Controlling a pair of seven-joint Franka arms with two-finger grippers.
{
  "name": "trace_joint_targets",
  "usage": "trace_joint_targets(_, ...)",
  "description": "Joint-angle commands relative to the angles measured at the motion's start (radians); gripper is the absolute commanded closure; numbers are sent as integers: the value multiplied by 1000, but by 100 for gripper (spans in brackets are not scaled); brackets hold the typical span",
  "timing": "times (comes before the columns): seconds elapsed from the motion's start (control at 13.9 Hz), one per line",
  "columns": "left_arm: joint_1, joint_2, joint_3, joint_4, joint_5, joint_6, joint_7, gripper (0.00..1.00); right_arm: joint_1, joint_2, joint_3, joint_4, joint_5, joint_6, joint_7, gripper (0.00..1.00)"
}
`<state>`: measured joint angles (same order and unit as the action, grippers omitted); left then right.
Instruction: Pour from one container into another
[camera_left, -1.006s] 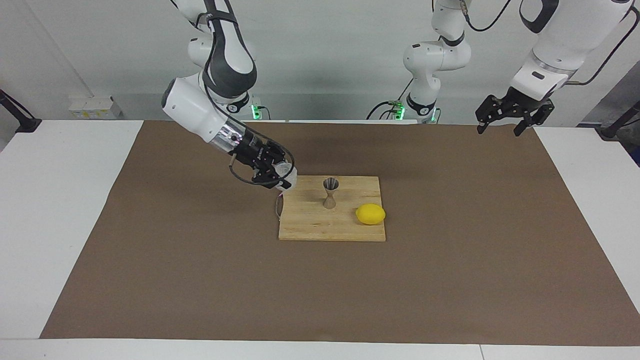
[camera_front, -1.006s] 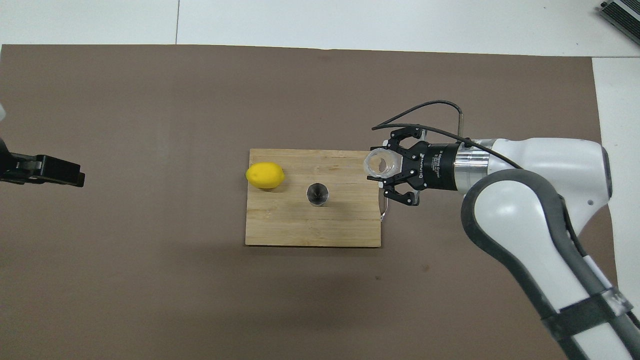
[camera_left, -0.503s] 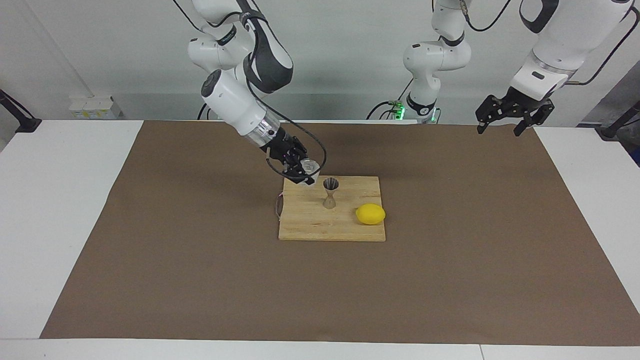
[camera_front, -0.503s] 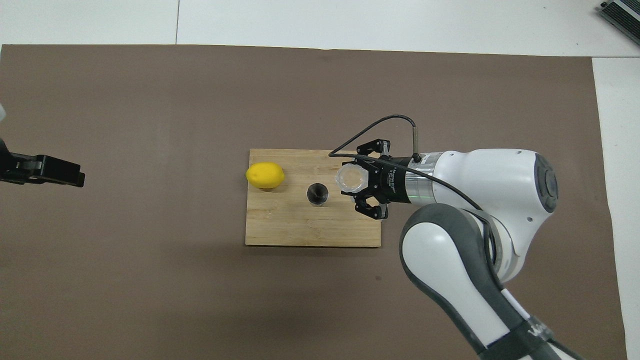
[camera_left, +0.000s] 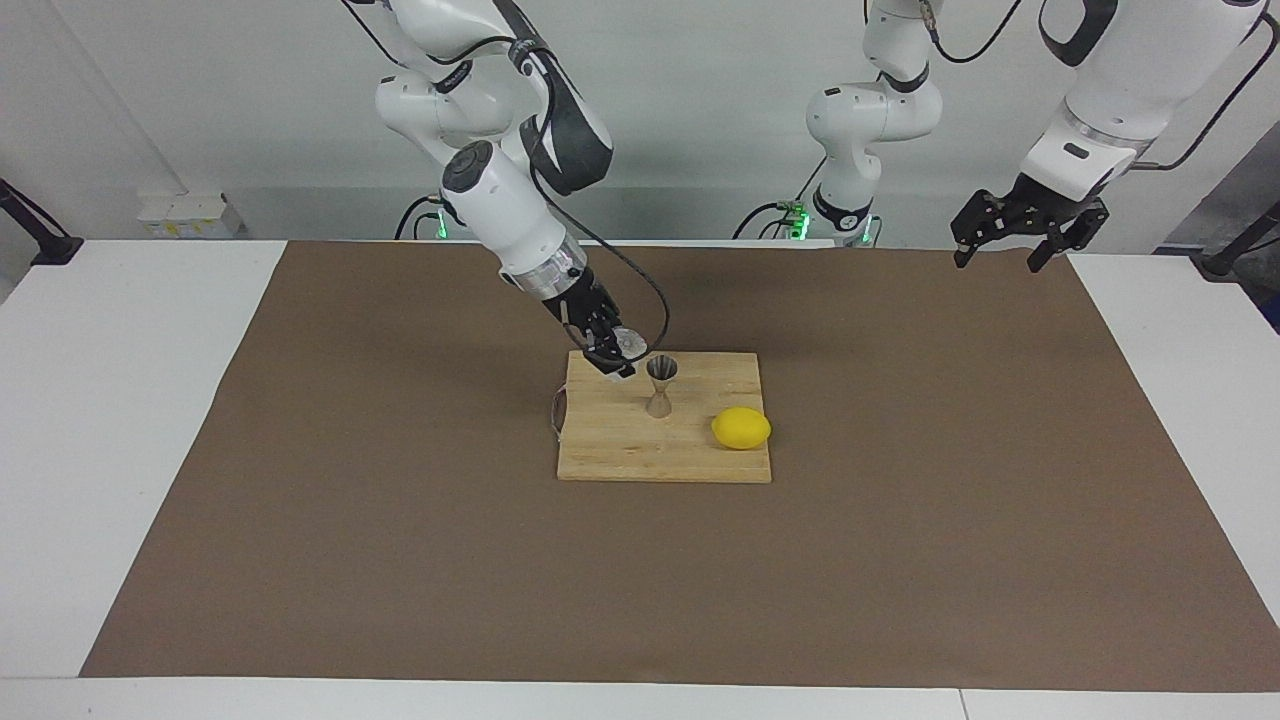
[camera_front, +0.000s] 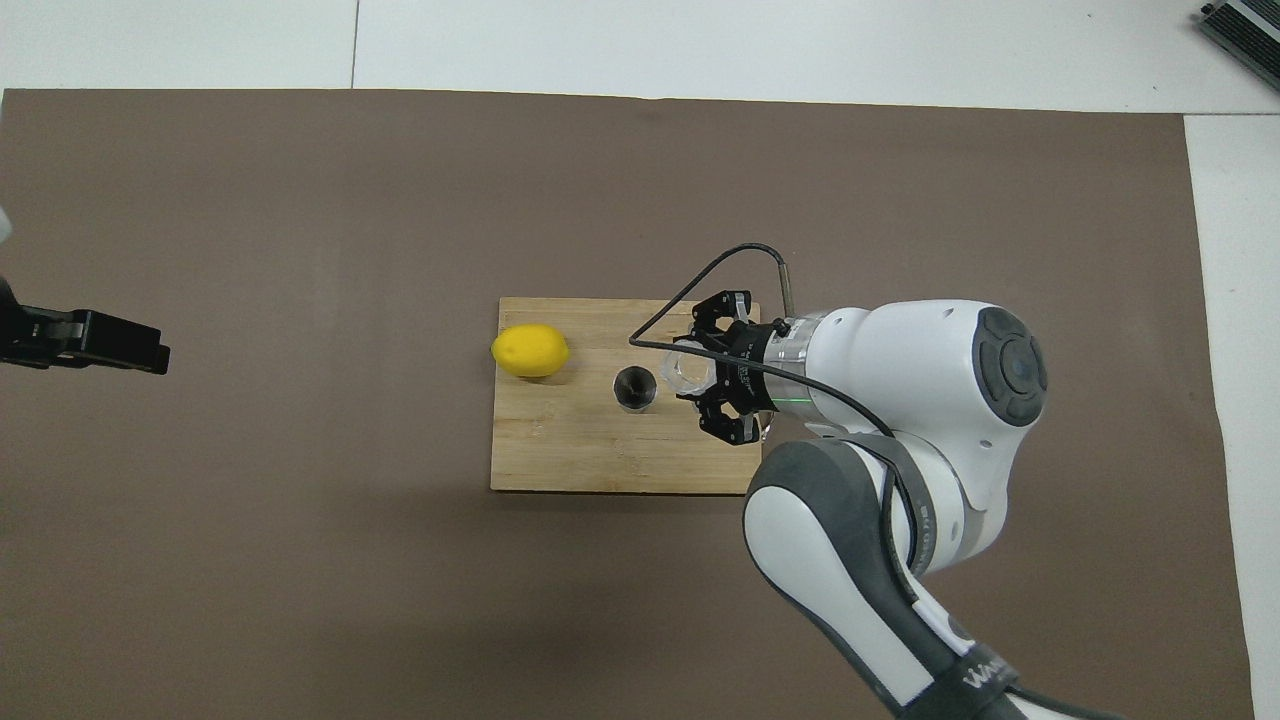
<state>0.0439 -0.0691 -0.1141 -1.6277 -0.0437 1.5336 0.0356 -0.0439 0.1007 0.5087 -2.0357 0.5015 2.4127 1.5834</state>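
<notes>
My right gripper is shut on the small clear faceted glass cup and holds it up in the air, tilted toward the steel hourglass jigger. The cup's mouth is right beside the jigger's top rim, on the side toward the right arm's end. The overhead view shows the cup next to the jigger's open top, with the right gripper around the cup. The jigger stands upright on the wooden cutting board. My left gripper is open and empty, waiting high over the left arm's end of the table.
A yellow lemon lies on the cutting board beside the jigger, toward the left arm's end; it also shows in the overhead view. A brown mat covers the table. A small wire loop hangs off the board's edge.
My right gripper has carried the glass cup from the board's edge across to the jigger and turned it over toward the jigger's rim. The left arm has not moved.
</notes>
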Motion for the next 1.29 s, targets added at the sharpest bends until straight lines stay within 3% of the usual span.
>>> trace_joint_targets(0.0,8,-31,-9,-29,16,-6,-13,0,-5,14,11,20,-64,14,38,50)
trace_joint_targets(0.5,8,-31,-9,-29,16,-6,-13,0,9,66,42,54,-315,37,147,50)
trace_joint_targets(1.22,8,-31,-9,-29,16,-6,-13,0,19,82,77,63,-503,42,179,50)
